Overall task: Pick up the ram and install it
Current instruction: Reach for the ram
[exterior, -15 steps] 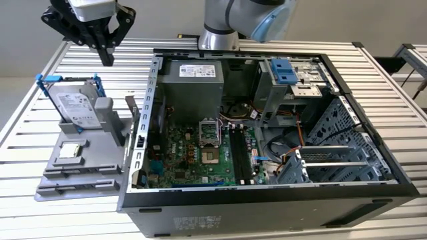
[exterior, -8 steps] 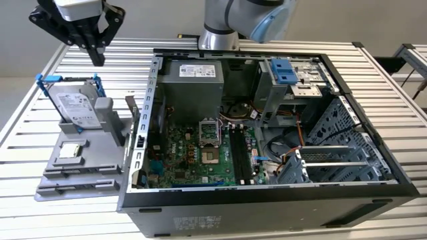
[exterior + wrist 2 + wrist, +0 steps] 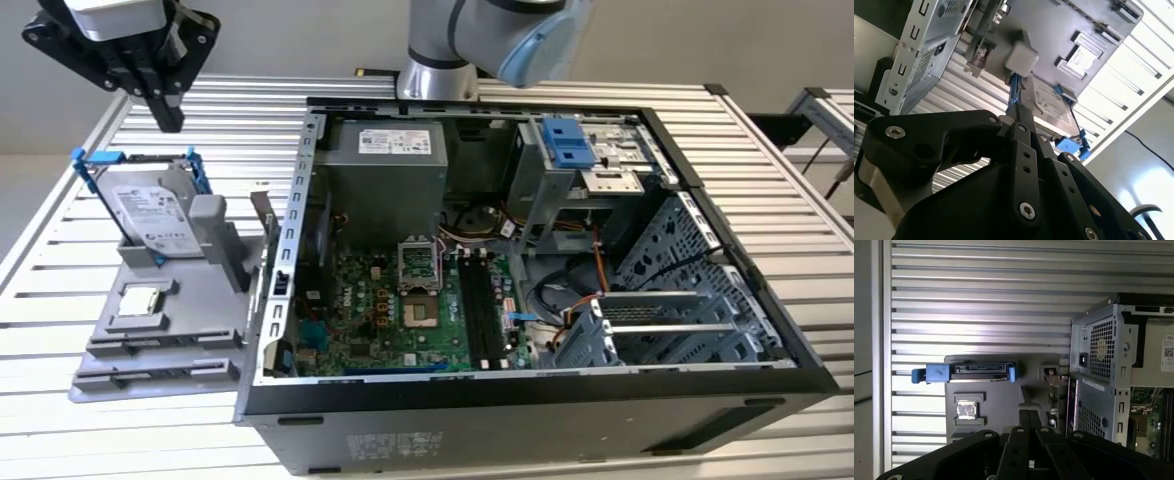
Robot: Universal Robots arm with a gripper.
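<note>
Currently the gripper point(image 3: 167, 116) hangs high above the slatted counter point(image 3: 54, 290) at the exterior view's left. It is over the hard-drive end of the gray parts fixture point(image 3: 160, 350) and well apart from everything on it. Its jaws look pressed together, with nothing between them.

The ram point(image 3: 263, 214) is, as far as I can make out, the thin dark stick standing on edge in the fixture's long slot, just in front of the processor. It shows poorly, so I would not swear to its outline. On the same fixture the hard drive point(image 3: 144, 212) leans in its blue frame, and a small square processor point(image 3: 144, 300) lies flat. Inside the case, the long black memory slots point(image 3: 481, 310) of the green motherboard point(image 3: 380, 300) appear unoccupied, so the install is not yet done.

The step in hand, I judge, is the reach for the pick. To do it well, the jaws need to spread before descending and line up with the stick's flat faces rather than its ends. They should come straight down over the long slot at the fixture's front without brushing the processor. A grip on the top edge, centred along its length, should keep the stick from tilting as it leaves the slot.
</note>
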